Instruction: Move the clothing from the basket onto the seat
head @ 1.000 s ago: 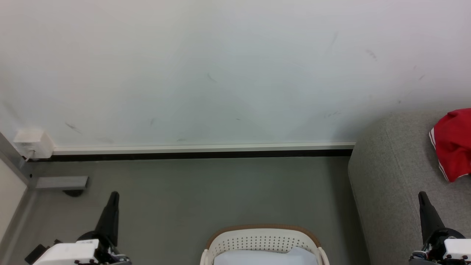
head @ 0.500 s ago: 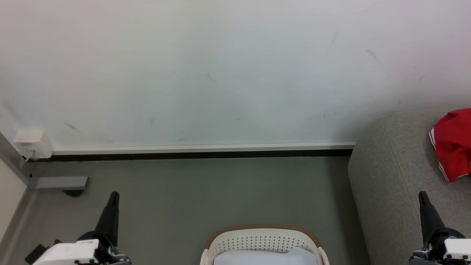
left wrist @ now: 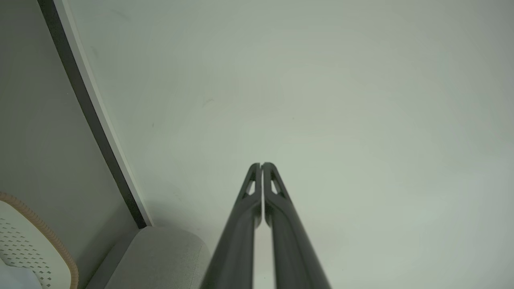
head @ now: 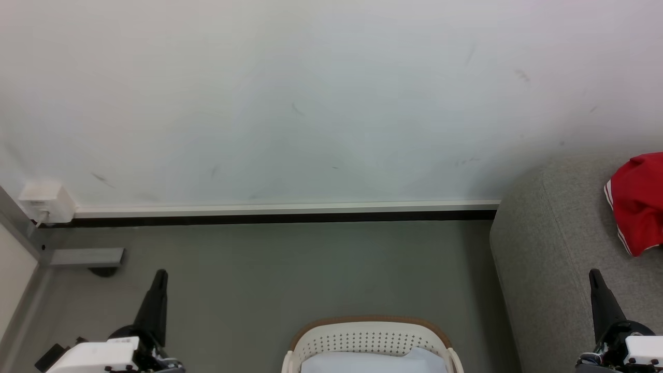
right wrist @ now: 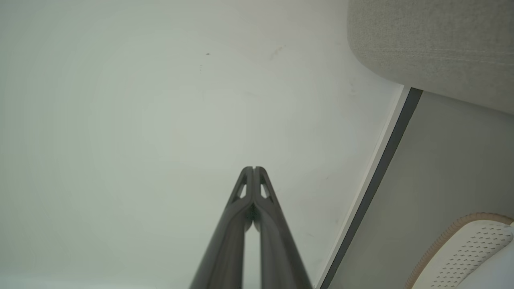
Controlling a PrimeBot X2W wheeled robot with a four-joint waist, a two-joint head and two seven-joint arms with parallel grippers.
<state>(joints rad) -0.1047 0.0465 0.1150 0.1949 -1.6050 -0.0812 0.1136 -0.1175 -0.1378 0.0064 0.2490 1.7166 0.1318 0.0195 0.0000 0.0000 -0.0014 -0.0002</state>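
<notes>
Head view: the left hand (head: 160, 274) sits at the lower left and the right hand (head: 594, 274) at the lower right. Each has its fingers pressed together and holds nothing. The red clothing (head: 638, 204) lies crumpled on the grey seat (head: 549, 248), at about 1 o'clock from the right hand and apart from it. The basket (head: 370, 334) stands on the floor (head: 311, 264) between the hands, at 4 o'clock from the left one, with something pale lying inside it (head: 362, 363).

Left wrist view: the fingers meet at their tips against the wall (left wrist: 321, 80). The basket's rim (left wrist: 48, 237) is at 8 o'clock and the seat's rounded edge (left wrist: 160, 257) is just beside it.

Right wrist view: the fingers are closed and empty. The seat (right wrist: 433, 44) is at 1 o'clock and the basket (right wrist: 470, 249) at 4 o'clock, both well clear of the hand.
</notes>
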